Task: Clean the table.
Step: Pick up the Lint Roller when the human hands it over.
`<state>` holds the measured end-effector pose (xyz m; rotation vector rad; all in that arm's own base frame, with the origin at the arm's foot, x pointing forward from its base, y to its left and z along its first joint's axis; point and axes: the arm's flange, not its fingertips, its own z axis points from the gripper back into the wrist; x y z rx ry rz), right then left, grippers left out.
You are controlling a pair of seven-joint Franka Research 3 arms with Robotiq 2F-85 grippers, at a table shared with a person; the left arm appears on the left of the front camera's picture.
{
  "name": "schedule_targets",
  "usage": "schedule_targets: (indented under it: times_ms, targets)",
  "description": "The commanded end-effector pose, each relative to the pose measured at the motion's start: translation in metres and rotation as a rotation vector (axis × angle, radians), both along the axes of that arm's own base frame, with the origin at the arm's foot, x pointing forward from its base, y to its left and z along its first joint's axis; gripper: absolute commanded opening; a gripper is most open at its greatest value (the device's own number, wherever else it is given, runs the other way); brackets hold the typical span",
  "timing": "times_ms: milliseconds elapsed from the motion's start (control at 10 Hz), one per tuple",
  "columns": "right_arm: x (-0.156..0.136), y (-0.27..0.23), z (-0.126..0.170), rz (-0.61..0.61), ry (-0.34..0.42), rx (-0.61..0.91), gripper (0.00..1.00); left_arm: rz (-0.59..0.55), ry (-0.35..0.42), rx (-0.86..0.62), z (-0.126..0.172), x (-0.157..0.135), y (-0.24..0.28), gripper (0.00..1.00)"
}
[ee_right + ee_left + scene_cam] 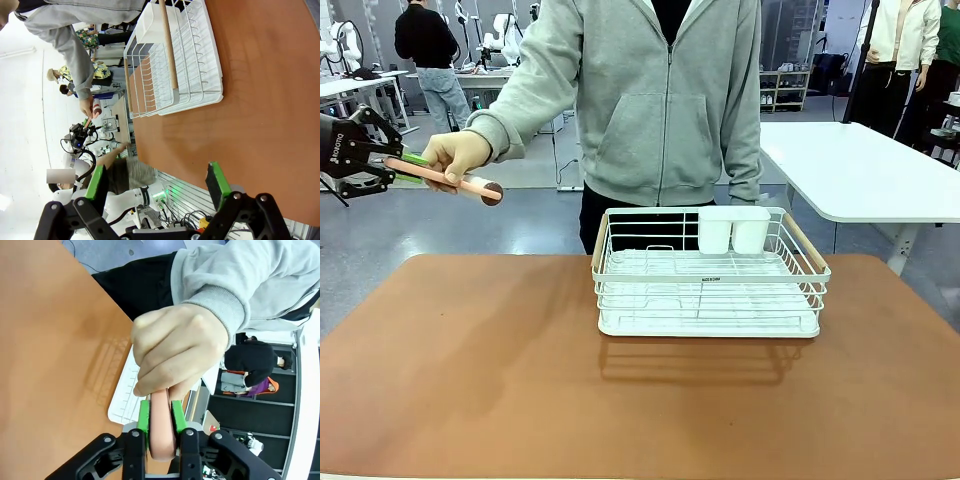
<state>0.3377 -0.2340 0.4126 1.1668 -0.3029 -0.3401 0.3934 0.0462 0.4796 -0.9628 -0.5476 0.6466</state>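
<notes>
The left pincer (404, 168) is clamped on one end of a pink stick (445, 178). It hangs in the air at the far left of the scene, beyond the far-left corner of the table (470, 370). In the left wrist view its green pads (144, 412) press flat on the two sides of the stick, with no gap showing between pad and stick.

The person's hand (457, 153) grips the same stick just beside the pad tips, fingers curled round it — so both hold it at once. The stick's free end has a dark, rounded tip and points right and slightly down.

The right pincer (156, 181) stands wide apart with nothing between its pads and nothing touching them. It looks across the brown top towards the rack.

The table, reddish-brown with rounded corners, takes up the near half of the front view. A white wire rack (815, 265) sits on it right of the middle, towards the far edge. Two white cups (732, 230) stand side by side in the rack's far-right corner, and a wooden bar runs along each short side of the rack. A white-topped table (860, 170) stands farther off on the right.
</notes>
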Motion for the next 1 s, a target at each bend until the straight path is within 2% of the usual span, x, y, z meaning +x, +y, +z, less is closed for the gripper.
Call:
schedule_targets:
  times_ms: [0,400,500,900]
  targets:
    - [-0.0007,-0.0015,0.0028,-0.002,-0.008,0.001,1.0,0.017,-0.039,0.007,-0.0054,0.0036,-0.0061,0.0]
    - [-0.0007,-0.0015,0.0028,-0.002,-0.008,0.001,1.0,0.021,-0.031,-0.026,-0.0028,0.0037,-0.0031,0.02]
    - [-0.0007,-0.0015,0.0028,-0.002,-0.008,0.001,1.0,0.007,-0.001,-0.004,-0.0008,0.0002,0.0003,0.02]
    - [-0.0007,-0.0015,0.0028,-0.002,-0.008,0.001,1.0,0.007,-0.001,-0.004,-0.0008,0.0002,0.0003,0.02]
